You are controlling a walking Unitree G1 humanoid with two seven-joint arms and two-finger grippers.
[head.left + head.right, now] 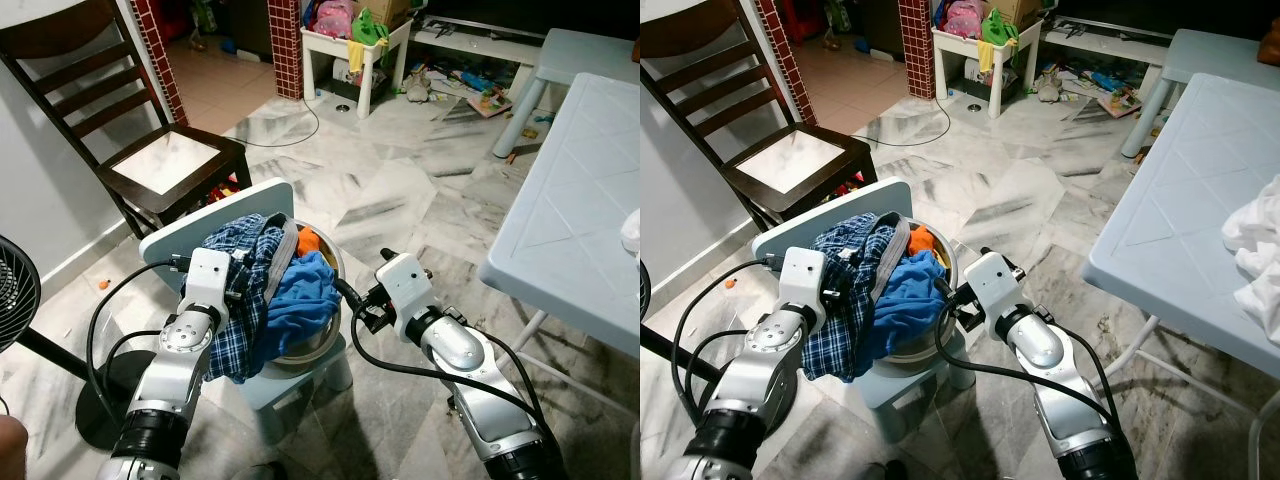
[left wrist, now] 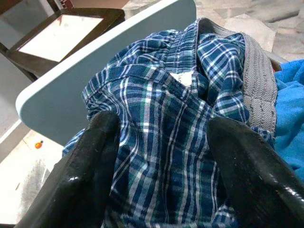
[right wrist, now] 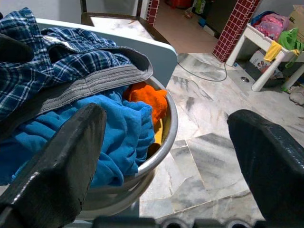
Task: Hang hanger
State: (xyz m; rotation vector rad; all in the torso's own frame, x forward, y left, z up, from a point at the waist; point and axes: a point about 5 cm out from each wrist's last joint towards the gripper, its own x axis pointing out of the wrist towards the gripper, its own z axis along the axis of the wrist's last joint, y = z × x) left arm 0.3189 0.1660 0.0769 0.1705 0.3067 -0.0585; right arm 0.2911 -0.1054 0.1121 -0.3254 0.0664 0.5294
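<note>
Your left hand (image 2: 161,156) is spread wide, its fingers (image 2: 90,161) against the plaid shorts (image 2: 166,109) heaped on the bowl (image 3: 164,142). Your right hand (image 3: 161,166) is also spread, grasping nothing, at the bowl's rim beside the blue cloth (image 3: 109,137). I can't make out a hanger.

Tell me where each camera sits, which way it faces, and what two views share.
Left eye view: head, looking down at the basin of clothes; both silver arms show.
Right eye view: same scene, offset.
Left wrist view: looks along the left gripper at the plaid shorts, fingers open.
Right wrist view: right gripper, open, beside the basin.
Both wrist views share the plaid shorts.
</note>
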